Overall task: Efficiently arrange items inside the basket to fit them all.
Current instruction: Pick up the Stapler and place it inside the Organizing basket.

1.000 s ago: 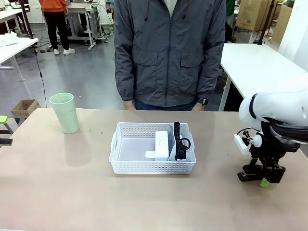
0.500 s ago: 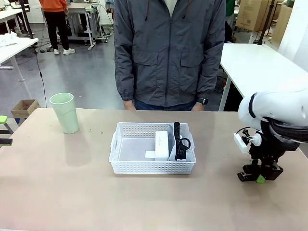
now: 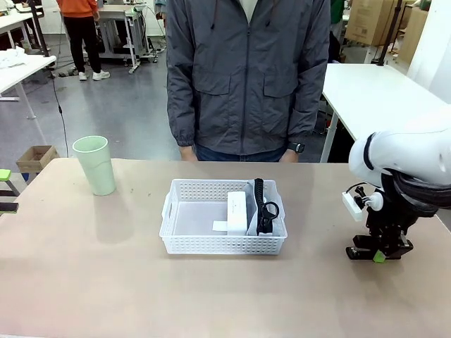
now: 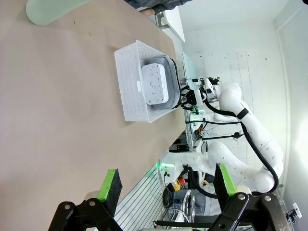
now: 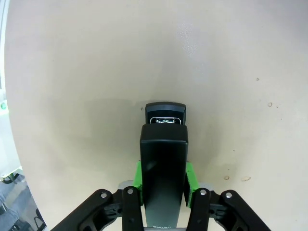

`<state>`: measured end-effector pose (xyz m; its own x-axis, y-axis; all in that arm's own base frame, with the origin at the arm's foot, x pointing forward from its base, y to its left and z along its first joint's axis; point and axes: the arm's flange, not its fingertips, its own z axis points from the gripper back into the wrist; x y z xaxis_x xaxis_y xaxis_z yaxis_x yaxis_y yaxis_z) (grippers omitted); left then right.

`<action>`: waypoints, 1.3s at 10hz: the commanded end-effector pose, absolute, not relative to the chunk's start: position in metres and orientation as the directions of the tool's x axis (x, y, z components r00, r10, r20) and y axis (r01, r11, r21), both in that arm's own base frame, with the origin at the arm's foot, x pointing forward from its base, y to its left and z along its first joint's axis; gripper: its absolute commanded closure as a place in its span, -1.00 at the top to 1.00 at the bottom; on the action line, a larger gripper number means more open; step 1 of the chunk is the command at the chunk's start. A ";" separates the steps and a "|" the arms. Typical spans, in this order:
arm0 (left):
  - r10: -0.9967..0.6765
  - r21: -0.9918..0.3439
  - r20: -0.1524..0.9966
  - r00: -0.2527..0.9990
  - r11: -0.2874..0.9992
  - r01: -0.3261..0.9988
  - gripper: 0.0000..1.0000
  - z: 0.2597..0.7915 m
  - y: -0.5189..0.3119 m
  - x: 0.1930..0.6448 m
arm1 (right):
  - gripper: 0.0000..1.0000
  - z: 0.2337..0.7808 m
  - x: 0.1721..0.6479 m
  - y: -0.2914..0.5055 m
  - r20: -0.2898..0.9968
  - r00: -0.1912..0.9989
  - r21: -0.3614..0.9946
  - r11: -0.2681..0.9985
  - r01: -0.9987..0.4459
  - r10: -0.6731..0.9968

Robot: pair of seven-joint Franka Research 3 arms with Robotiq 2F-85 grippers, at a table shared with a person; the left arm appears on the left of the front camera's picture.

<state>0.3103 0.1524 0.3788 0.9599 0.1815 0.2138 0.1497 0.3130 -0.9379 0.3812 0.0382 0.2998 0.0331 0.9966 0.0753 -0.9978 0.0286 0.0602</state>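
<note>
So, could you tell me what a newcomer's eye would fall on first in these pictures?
The right gripper clamps a black stapler low at the right side of the table, well away from the white lattice basket mid-table. That basket holds a white box beside a grey pouch with a black strap, while the pale green cup stands alone at the far left.

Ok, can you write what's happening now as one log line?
right gripper: shut on black stapler, right of basket | left gripper: open | cup: outside basket | white box: in basket
</note>
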 end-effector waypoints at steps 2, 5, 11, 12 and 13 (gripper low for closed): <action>0.188 -0.936 0.233 0.954 0.310 0.167 1.00 0.380 0.151 0.308 | -1.00 0.286 0.366 0.031 0.103 0.015 0.083 0.007 -0.996 0.995; 0.188 -0.936 0.233 0.954 0.310 0.167 1.00 0.380 0.151 0.308 | -1.00 0.350 0.362 0.046 0.132 0.037 0.138 0.018 -0.990 0.991; 0.188 -0.936 0.233 0.954 0.310 0.167 1.00 0.380 0.151 0.308 | -1.00 0.431 0.336 0.103 0.609 0.359 0.108 0.375 -0.921 0.707; 0.188 -0.936 0.233 0.954 0.310 0.167 1.00 0.380 0.151 0.308 | -1.00 0.431 0.334 0.104 0.646 0.351 0.114 0.369 -0.922 0.677; 0.188 -0.936 0.233 0.954 0.310 0.167 1.00 0.380 0.151 0.308 | -1.00 0.429 0.333 0.104 0.645 0.357 0.133 0.361 -0.923 0.675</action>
